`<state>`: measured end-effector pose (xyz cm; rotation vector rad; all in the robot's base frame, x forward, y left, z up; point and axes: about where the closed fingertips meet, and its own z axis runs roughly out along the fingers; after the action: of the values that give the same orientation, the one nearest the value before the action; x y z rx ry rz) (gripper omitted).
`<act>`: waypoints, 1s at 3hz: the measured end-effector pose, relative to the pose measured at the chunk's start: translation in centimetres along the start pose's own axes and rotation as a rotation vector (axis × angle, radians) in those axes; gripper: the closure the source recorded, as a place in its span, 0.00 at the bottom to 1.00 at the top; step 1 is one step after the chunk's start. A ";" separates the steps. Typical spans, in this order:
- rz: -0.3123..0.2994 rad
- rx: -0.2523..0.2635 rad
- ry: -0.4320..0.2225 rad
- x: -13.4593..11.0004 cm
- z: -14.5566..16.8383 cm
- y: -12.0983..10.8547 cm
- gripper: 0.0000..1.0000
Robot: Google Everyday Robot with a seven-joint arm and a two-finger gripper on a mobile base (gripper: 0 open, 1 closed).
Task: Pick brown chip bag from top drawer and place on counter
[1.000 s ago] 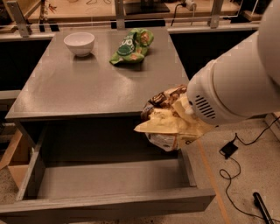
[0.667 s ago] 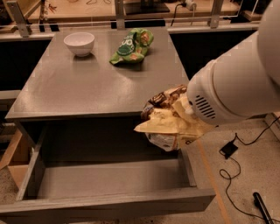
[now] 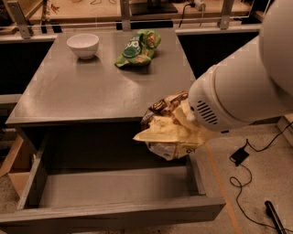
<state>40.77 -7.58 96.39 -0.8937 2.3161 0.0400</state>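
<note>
The brown chip bag (image 3: 170, 130) is crumpled and hangs in the air at the counter's front right corner, above the right back part of the open top drawer (image 3: 114, 189). Its dark brown top with lettering faces the counter (image 3: 91, 87), and its cream and white parts face down. My gripper (image 3: 184, 119) is at the bag's right side, mostly hidden behind my big white arm housing (image 3: 238, 91), and is shut on the bag. The drawer's grey inside shows nothing in it.
A white bowl (image 3: 83, 45) stands at the counter's back left. A green chip bag (image 3: 137, 48) lies at the back middle. A pale wooden bench (image 3: 114, 11) runs behind. Black cables and a small black box (image 3: 239, 156) lie on the floor at the right.
</note>
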 end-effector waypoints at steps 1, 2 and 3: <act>0.017 -0.052 0.016 0.7 1.7 0.5 1.00; 0.052 -0.074 0.043 2.0 3.0 0.1 1.00; 0.107 -0.051 0.080 4.5 2.0 -0.6 1.00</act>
<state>39.80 -10.20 92.31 -0.8084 2.4458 0.1109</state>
